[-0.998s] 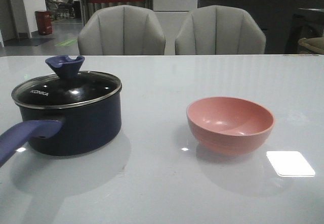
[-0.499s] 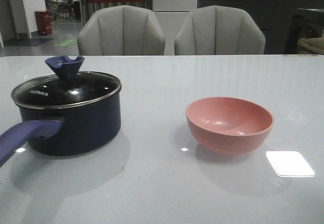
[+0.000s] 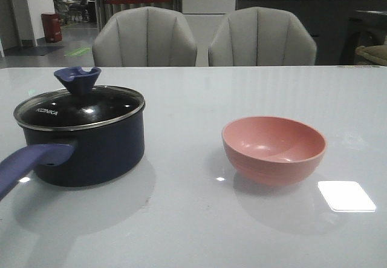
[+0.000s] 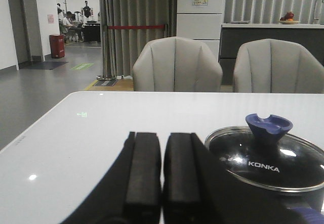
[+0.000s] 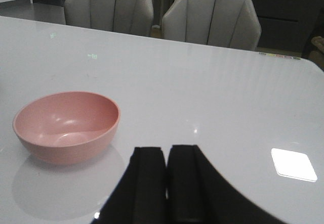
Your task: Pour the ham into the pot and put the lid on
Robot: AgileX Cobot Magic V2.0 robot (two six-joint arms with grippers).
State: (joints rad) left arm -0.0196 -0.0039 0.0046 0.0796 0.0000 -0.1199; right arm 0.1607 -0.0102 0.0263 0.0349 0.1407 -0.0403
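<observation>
While both arms are pulled back off the tabletop (image 3: 199,232), the left end effector (image 4: 162,178) has its two black fingers pressed together on nothing, and the right end effector (image 5: 166,183) is likewise closed and empty. Neither shows in the front view.

Just ahead of the left end effector and a little to its right sits the lid (image 4: 266,158), seated flat on the pot (image 3: 91,153), its notched knob (image 4: 268,125) upright and the white lettering facing the wrist camera. The pot's long handle (image 3: 30,162) points back toward the robot, on the left of the front view.

Ahead of the right end effector and off to its left stands the pink bowl (image 5: 66,125), upright and well apart from the pot. Its inside looks bare in both views that show it (no orange slices can be made out there), so the ham is presumably under the lid, though the dark glass gives nothing away.

Judging from that, both steps appear done: bowl emptied, pot covered, left arm at rest, right arm still moving. If anything is left, it calls only for keeping the end effectors clear of the knob and the handle so the lid is not nudged off its seat. Two grey chairs (image 3: 145,38) stand beyond the far edge.
</observation>
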